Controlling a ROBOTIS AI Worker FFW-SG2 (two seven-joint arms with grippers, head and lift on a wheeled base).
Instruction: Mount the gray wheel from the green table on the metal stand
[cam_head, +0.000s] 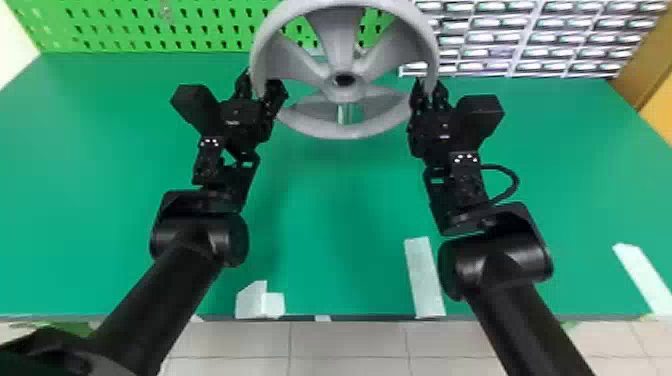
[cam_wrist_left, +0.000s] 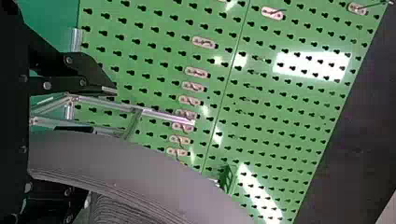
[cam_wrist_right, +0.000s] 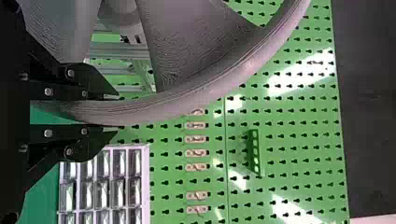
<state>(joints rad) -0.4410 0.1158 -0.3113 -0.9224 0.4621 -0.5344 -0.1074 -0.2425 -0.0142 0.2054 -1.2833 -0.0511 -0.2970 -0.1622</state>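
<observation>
With the right gripper (cam_head: 429, 86), pinches the rim of the gray wheel (cam_head: 340, 45) between two black fingers, at the upper middle of the frame, on the wheel's right side. With the left gripper (cam_head: 262, 82), reaches around the rim on the wheel's left side, fingers a little apart, one inside the wheel and one outside. Shows a gap between one finger and the rim in the left wrist view; cannot tell about touch on the other, partly hidden side. Holds the wheel up over the green table (cam_head: 325, 200), with spokes and a dark round hole in the middle in plain sight. Shows the metal stand (cam_wrist_left: 161, 115) behind the wheel, made of thin shiny bars; cannot tell about touch between wheel and stand. Has a green board full of holes (cam_head: 125, 25) at the upper left of the frame, and a rack of little bins (cam_head: 526, 37) at the upper right. Has a white strip (cam_head: 425, 277) on the table at the lower middle right, and pale floor tiles (cam_head: 350, 345) along the bottom.
</observation>
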